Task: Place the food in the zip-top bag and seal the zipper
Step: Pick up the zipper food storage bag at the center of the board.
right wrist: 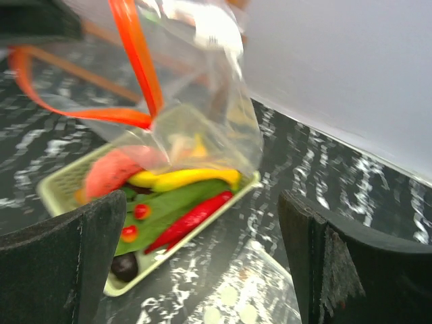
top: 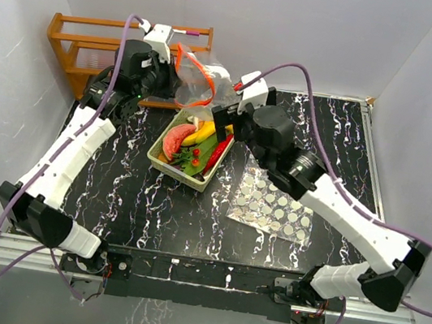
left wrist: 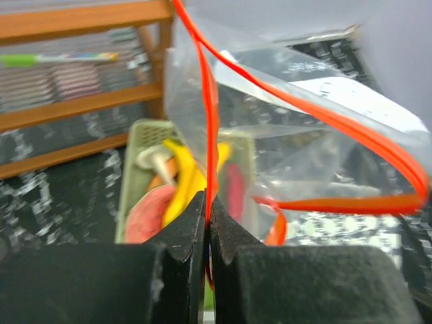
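We see the left gripper (left wrist: 207, 202) with its 2 black jaws pressed together on the orange zipper strip (left wrist: 211, 115) of the clear zip-top plastic bag (left wrist: 317, 155), holding the bag up off the black marbled table (top: 151, 209) so that its mouth hangs in an open loop above the far end of the pale green slatted plastic basket (top: 162, 167). The food lies in that basket, below the clamped gripper and partly seen through the bag's film: a yellow toy banana (right wrist: 182, 179), a red-green toy watermelon slice (top: 176, 141), a red toy chilli (right wrist: 192, 219), a green toy pod (right wrist: 175, 202) and a dark purple toy aubergine (right wrist: 123, 266) at the near corner. The right gripper (right wrist: 202, 202) hovers beside the basket's right rim, just under the bag's lower edge, with its 2 jaws spread wide and nothing between them; in its wrist view the food sits beneath and beyond the gap. A brown wooden rack (top: 79, 38) stands behind the left arm, and a clear plastic sheet of pale round discs (top: 270, 208) lies flat to the right of the basket
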{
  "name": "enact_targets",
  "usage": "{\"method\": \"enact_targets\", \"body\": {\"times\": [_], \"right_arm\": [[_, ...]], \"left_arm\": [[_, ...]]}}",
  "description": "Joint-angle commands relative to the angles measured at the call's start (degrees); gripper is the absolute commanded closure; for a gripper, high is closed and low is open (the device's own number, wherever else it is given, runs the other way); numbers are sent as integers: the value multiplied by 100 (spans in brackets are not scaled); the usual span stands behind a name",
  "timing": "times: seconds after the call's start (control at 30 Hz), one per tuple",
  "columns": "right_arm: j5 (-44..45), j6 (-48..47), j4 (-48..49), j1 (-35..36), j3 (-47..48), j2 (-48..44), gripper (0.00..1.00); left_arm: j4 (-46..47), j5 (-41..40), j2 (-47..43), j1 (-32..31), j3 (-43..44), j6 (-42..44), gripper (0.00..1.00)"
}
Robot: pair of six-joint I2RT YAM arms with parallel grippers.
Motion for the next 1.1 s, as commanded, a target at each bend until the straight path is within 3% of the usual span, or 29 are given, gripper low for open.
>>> {"method": "enact_targets", "body": {"times": [0.0,0.2,0.5,0.7,0.83,1.07], "right_arm": [[-1374,184,269,-17,35,-570,2],[-783,574,140,-285,17,-382,2],[-1124,1266,55,-880,-43,309,1],[-1472,1599,58,-1147,40,1014,1],[-1775,1928,56,-1333,300,1569,2],[-1977,2612,-57,-1347,983,2475,4]], "left_arm": [[-1084,-1355,57,31,214,808,100],[-1642,-3018,-113,33,533,1300,100],[-1538,-4568,-819,33,647,2086,100],[-1526,-5607,-916,33,49,2526,100],[-1658,-5730,-692,33,-514,2318,100],[-1232,-4930,-367,89,-1102,1875,100]]}}
